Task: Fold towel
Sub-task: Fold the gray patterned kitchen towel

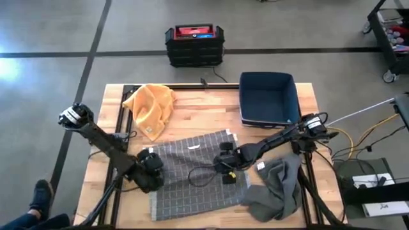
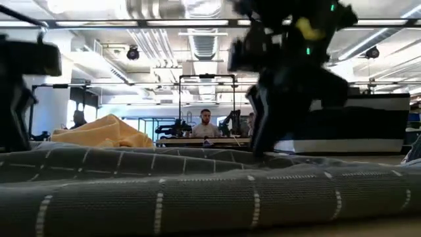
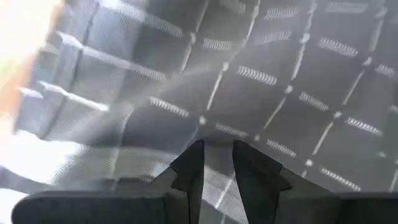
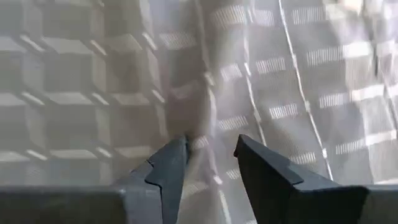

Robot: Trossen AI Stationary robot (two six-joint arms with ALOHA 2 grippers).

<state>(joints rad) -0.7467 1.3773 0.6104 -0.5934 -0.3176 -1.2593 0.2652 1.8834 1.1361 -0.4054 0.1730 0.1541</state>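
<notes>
Grey checked towel (image 1: 192, 176) is spread on the near half of the wooden tabletop (image 1: 198, 108), slightly rumpled, with pale grid lines. Its left part is under the left hand (image 1: 148, 161), fingers parted, with no fold held between them. The right hand (image 1: 227, 167) rests on the towel's right part, fingers parted around a ridge. Around it are seen a yellow cloth (image 1: 150, 107), a navy bin (image 1: 267, 97) and a plain grey cloth (image 1: 278, 188).
</notes>
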